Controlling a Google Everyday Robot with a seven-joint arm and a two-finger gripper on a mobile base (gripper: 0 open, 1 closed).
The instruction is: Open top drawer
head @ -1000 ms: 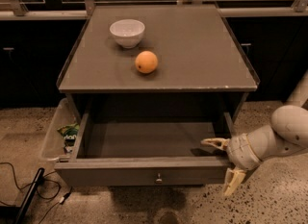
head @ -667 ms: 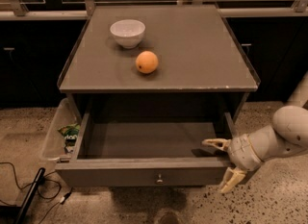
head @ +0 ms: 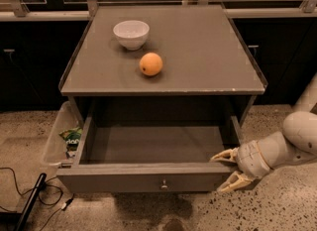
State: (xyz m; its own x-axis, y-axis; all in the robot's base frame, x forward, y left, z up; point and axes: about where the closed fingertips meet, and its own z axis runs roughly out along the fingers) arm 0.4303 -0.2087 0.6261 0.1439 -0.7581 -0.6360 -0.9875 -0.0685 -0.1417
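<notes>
You had one pale two-finger gripper (head: 216, 175) at the front right corner of the open drawer, its two fingers (head: 225, 155) spread apart. One grey wooden top drawer (head: 124, 178) with one small round metal knob (head: 164, 185) stood pulled out. On the one grey cabinet top (head: 208, 51) you had one white ceramic bowl (head: 131, 33) and one round orange fruit (head: 150, 64). At the cabinet's left sat one clear plastic bin (head: 52, 143) holding one green packet (head: 72, 136).

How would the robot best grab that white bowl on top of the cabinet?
Probably by the rim, coming from above: the white bowl stands upright with its mouth open, so one finger can go inside and one outside. Its rounded sides would likely slip. The tool is down at the right front corner of the open top drawer.
</notes>
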